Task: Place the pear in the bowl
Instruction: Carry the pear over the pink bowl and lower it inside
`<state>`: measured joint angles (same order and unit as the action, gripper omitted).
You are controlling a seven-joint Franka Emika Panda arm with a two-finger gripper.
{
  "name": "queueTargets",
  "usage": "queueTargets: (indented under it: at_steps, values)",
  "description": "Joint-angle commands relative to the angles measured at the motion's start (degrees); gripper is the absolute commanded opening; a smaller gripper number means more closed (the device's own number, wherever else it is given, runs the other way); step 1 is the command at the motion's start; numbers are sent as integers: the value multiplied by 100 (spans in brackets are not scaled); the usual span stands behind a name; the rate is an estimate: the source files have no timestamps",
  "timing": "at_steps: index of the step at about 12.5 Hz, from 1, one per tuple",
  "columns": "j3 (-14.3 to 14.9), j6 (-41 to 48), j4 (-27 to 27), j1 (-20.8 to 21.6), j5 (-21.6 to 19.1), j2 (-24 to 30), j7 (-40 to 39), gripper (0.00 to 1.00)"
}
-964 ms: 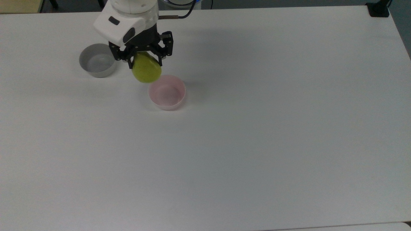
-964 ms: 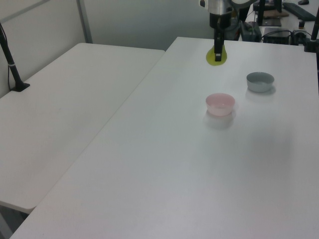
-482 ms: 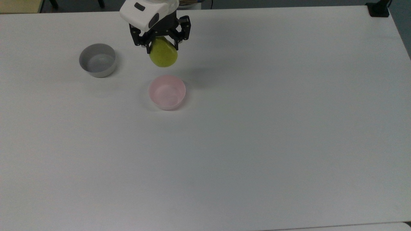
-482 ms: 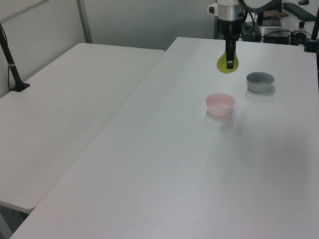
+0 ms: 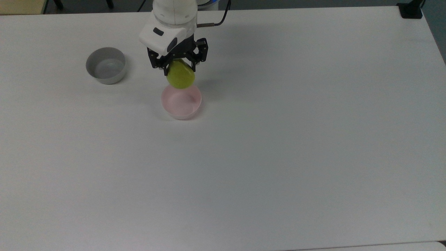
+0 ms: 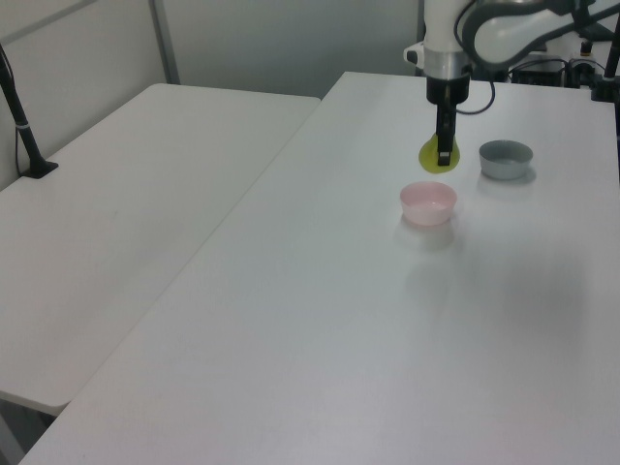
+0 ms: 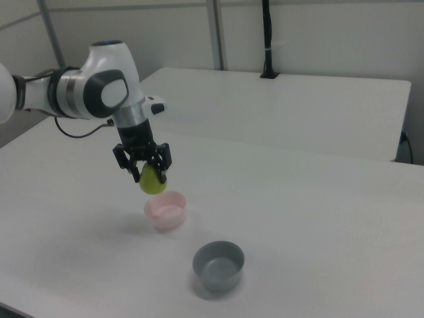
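My hand point(image 5: 178, 67) is clamped on the pear point(image 5: 180, 76). Pear hangs above the pink bowl point(image 5: 181, 101), clear of it. Grey bowl point(image 5: 106, 65) stands apart.

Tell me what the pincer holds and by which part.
The pincer grips the pear by its plump sides; the base hangs below.

no readable text, labels, brands, numbers or signs on any object or surface
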<state>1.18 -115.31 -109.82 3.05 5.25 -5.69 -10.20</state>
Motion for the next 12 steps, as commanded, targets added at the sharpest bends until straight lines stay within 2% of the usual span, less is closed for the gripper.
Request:
queueTargets:
  at_steps: [1, 10, 12]
  values:
    - [41, -764, -313, -14, 55, -264, 124, 45]
    - [49, -1046, -277, -32, 187, -714, 167, 46]
    - [49, -1046, -277, -23, 222, -767, 168, 50]
